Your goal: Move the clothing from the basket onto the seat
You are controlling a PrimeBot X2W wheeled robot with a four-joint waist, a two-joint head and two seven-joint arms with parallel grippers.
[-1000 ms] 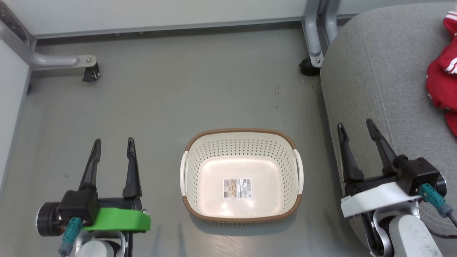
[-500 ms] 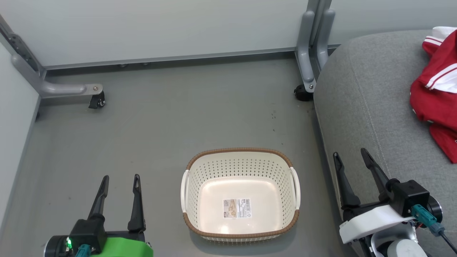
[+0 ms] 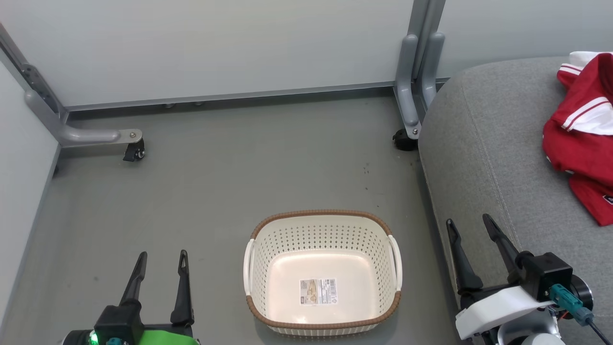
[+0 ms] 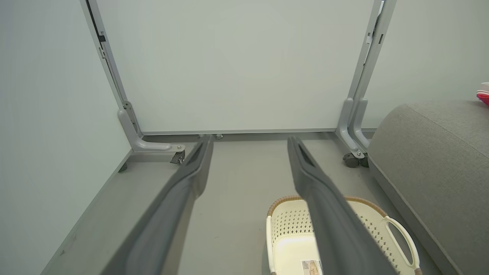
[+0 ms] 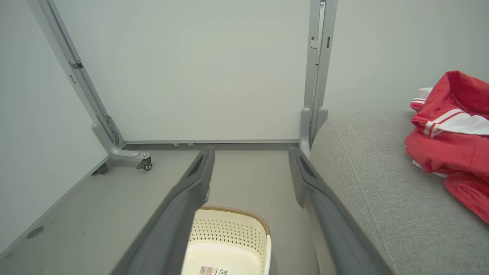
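The cream-white perforated basket [image 3: 322, 224] with a brown rim stands on the grey floor, nothing in it but a label sticker on its bottom; it shows too in the left wrist view [image 4: 290, 225] and right wrist view [image 5: 233, 233]. The red clothing [image 3: 582, 143] with white trim lies bunched on the grey seat [image 3: 483, 158] at the right, seen again as clothing [image 5: 450, 149] on the seat [image 5: 366, 183]. My left gripper [image 3: 162, 256] hangs open to the left of the basket. My right gripper [image 3: 468, 221] is open over the seat's near left edge.
Pale partition panels close the back and left. Their grey metal feet on black castors stand at the back left [image 3: 131, 148] and beside the seat's far corner [image 3: 404, 136]. Bare grey floor [image 3: 249, 163] lies between basket and panels.
The head view has tilted up, so everything sits lower in the picture and more wall and clothing show. Both grippers stay open; nothing on the floor or seat has moved.
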